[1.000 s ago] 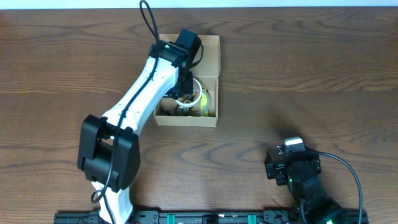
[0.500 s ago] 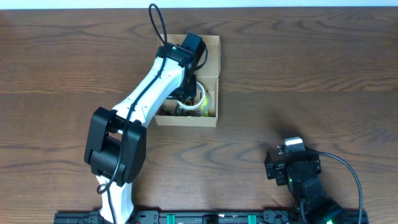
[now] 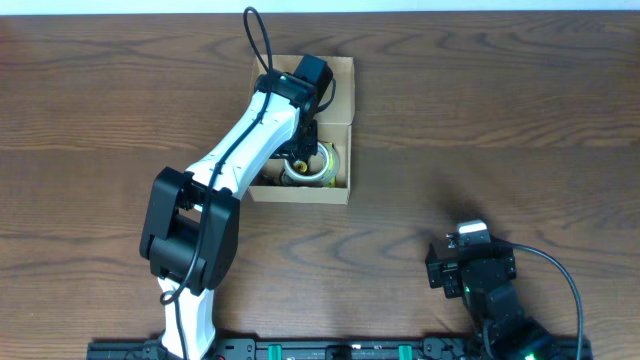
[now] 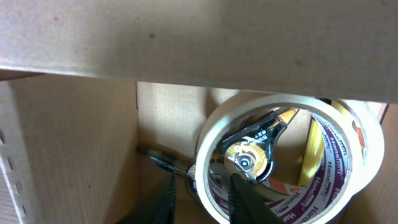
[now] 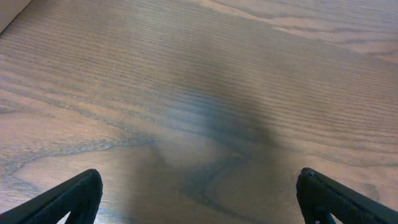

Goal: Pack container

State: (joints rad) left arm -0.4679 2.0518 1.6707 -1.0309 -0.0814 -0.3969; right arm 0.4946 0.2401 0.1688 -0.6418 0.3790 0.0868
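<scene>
The brown wooden desk carries one container, a cardboard box with its flap open, by the far edge, left of middle. Inside I count two tape rolls, one cream and one purple-printed, plus one dark pen. The left gripper is down in the box, jaws narrowly parted astride the cream roll's wall. The right gripper hangs by the near right corner, jaws wide.

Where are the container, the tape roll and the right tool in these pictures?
container (image 3: 338, 92), overhead view, on its open flap lid.
tape roll (image 4: 203, 152), left wrist view, on the left side of its pale rim.
right tool (image 5: 199, 196), right wrist view, midway between its two dark fingertips.
</scene>
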